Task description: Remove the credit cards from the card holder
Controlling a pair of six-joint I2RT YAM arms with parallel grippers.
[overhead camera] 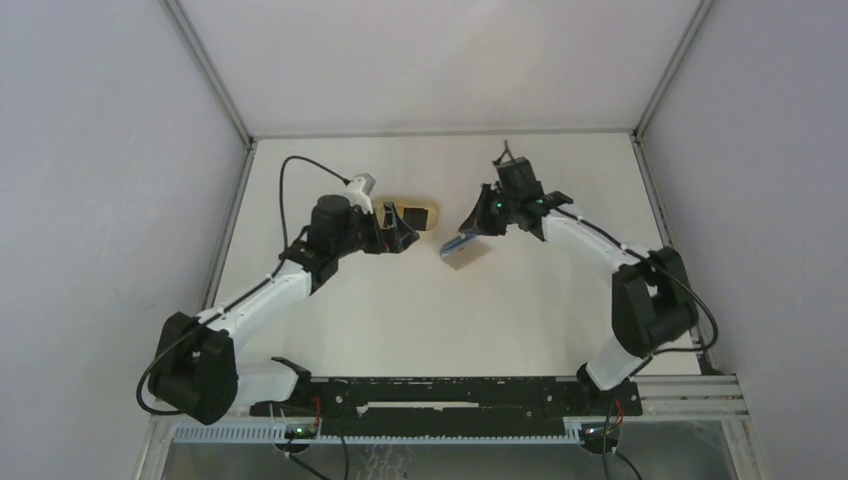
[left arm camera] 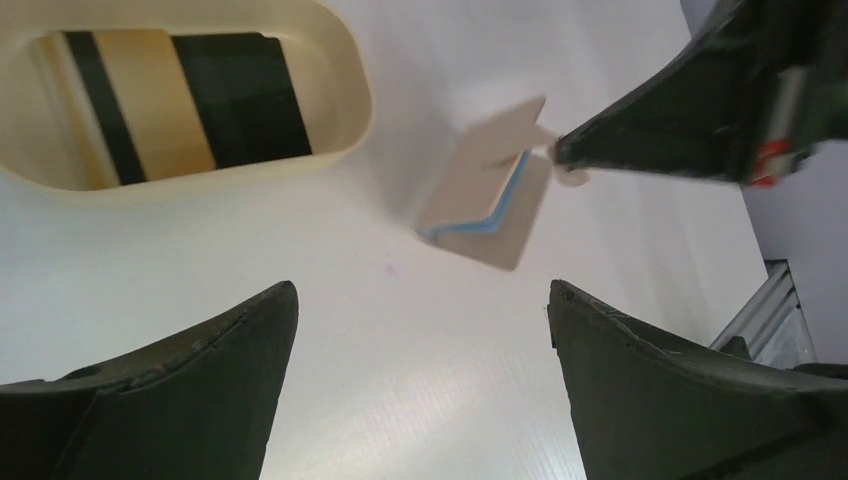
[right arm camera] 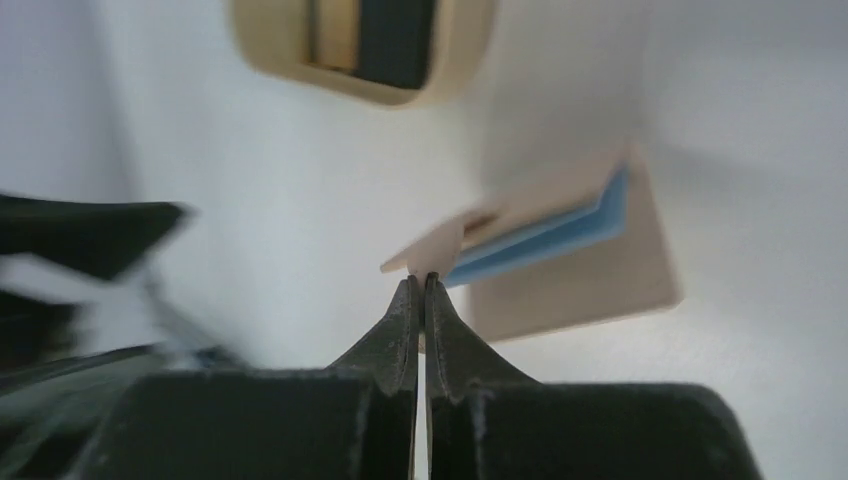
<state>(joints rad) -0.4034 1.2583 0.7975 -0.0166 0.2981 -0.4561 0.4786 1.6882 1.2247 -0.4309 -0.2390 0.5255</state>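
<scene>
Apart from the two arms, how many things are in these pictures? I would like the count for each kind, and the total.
card holder: 1
oval tray: 1
cards lying in the tray: 2 (tan card, black card)
Total: 4
Whether more cards remain inside the holder cannot be seen.

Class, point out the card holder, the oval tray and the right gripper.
card holder (left arm camera: 520, 225): left wrist view, lower tan flap.
oval tray (left arm camera: 352, 98): left wrist view, right rim.
right gripper (right arm camera: 421, 285): right wrist view, between its fingertips.

Tan card holder (left arm camera: 488, 160), half-open, blue inside
</scene>
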